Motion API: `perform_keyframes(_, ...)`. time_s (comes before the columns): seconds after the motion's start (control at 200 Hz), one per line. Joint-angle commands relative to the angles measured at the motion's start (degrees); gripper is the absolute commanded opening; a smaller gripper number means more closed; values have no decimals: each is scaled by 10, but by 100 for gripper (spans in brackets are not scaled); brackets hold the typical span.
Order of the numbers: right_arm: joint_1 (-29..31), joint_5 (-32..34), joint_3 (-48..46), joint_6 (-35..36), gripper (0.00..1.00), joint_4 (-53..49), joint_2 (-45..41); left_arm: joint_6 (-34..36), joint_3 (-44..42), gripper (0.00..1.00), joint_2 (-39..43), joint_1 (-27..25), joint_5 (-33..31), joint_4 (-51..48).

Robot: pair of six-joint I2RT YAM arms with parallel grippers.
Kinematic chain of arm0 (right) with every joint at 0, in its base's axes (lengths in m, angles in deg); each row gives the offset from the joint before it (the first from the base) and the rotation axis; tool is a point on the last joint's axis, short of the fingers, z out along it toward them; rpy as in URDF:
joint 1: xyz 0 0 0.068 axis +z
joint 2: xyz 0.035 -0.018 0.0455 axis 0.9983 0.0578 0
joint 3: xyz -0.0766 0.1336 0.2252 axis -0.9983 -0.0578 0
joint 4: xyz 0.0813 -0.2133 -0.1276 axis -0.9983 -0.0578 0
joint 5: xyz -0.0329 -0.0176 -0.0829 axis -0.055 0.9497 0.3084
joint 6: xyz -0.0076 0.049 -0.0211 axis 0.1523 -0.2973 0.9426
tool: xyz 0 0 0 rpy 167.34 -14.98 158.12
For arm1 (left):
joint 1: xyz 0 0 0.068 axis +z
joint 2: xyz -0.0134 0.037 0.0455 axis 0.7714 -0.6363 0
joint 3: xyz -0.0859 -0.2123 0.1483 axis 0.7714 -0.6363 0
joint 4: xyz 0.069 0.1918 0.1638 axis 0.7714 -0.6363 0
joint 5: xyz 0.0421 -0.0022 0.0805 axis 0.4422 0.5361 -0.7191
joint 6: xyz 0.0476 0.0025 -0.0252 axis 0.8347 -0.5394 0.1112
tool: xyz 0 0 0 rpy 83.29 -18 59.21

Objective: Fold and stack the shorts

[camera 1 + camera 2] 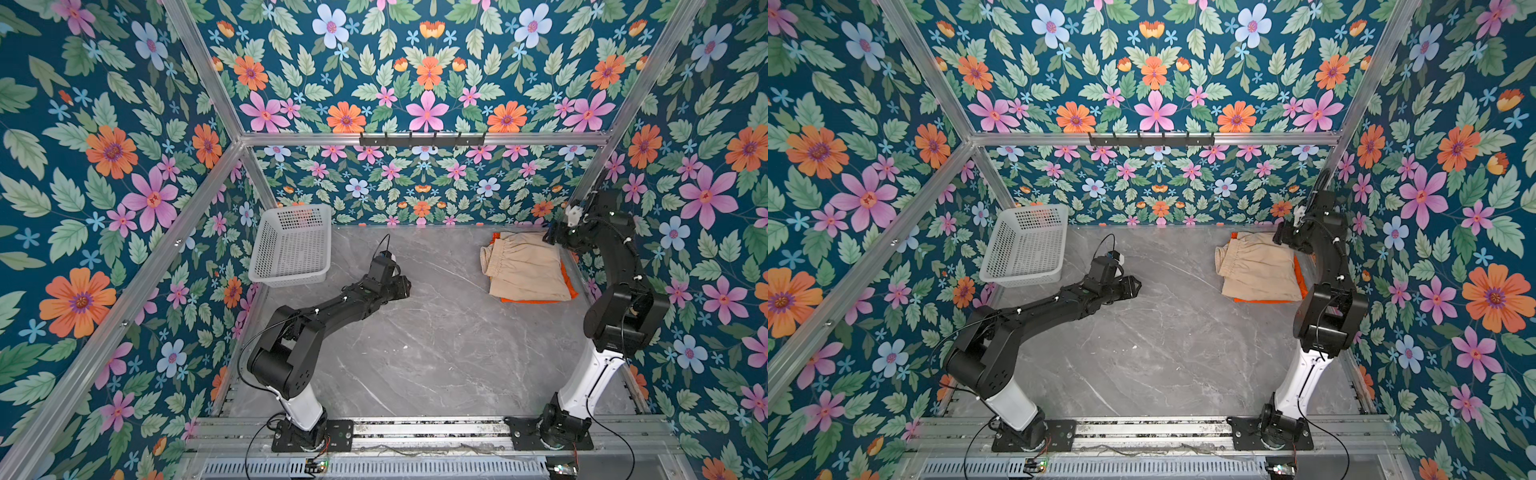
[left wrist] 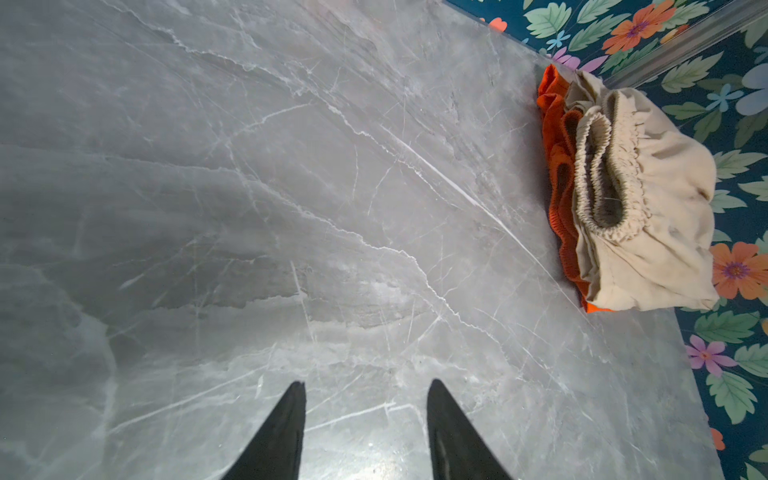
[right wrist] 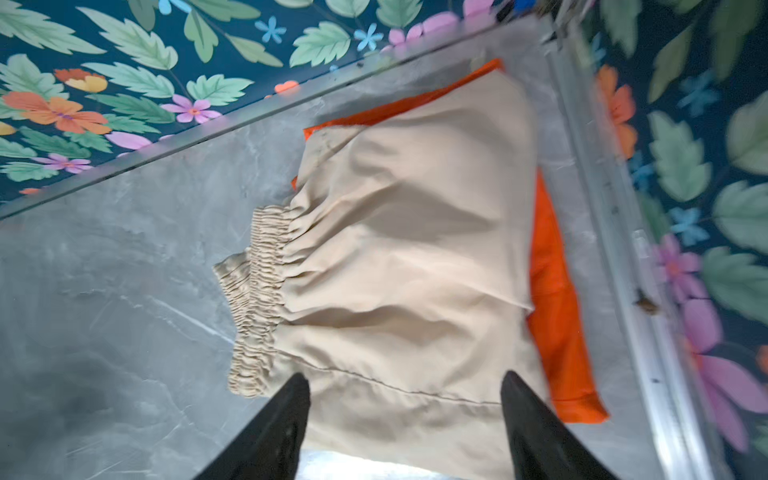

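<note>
The beige shorts (image 1: 525, 266) (image 1: 1258, 266) lie folded at the table's far right, elastic waist toward the middle. They rest on the folded orange shorts (image 1: 568, 284) (image 1: 1301, 276), which show only along the edges. My right gripper (image 1: 549, 236) (image 1: 1280, 237) hangs open well above the stack's far right corner; in the right wrist view its fingers (image 3: 291, 415) straddle beige fabric (image 3: 407, 257) without pinching it, orange (image 3: 552, 299) beside. My left gripper (image 1: 405, 286) (image 1: 1136, 286) (image 2: 365, 384) is open and empty over bare table left of centre; its wrist view shows the stack (image 2: 648, 232).
A white perforated basket (image 1: 291, 245) (image 1: 1025, 249) stands at the far left against the back wall. A black hook rail (image 1: 422, 139) runs along the rear frame. Floral walls close in on the grey marble table (image 1: 436, 332) on three sides.
</note>
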Motion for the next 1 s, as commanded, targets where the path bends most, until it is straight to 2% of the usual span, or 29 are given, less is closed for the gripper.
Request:
perform_keyframes(0.0,0,-66,-23,-38,72,79,35,-2,-4,50,12,0,-17,15)
perform_keyframes(0.25,-4,-47,-6,-77,71,86,164,2,-47,53,59,0,-60,31)
perform_keyframes(0.385,-4,-50,-22,-83,71,96,146,5,-63,55,90,1,-81,32)
perform_keyframes(0.54,-1,-14,-44,-59,74,94,40,28,-79,63,154,2,-132,22)
perform_keyframes(0.58,-1,-6,-55,-54,87,96,3,39,-82,65,176,2,-156,16)
perform_keyframes(0.6,-2,-2,-64,-51,97,101,-16,44,-84,66,188,2,-170,13)
perform_keyframes(0.615,-1,1,-72,-50,99,104,-33,48,-86,67,197,3,-181,11)
perform_keyframes(0.775,0,23,-218,-65,99,213,-223,97,-131,80,304,11,-317,14)
perform_keyframes(0.995,8,5,-525,-75,99,430,-442,193,-260,96,439,26,-494,93)
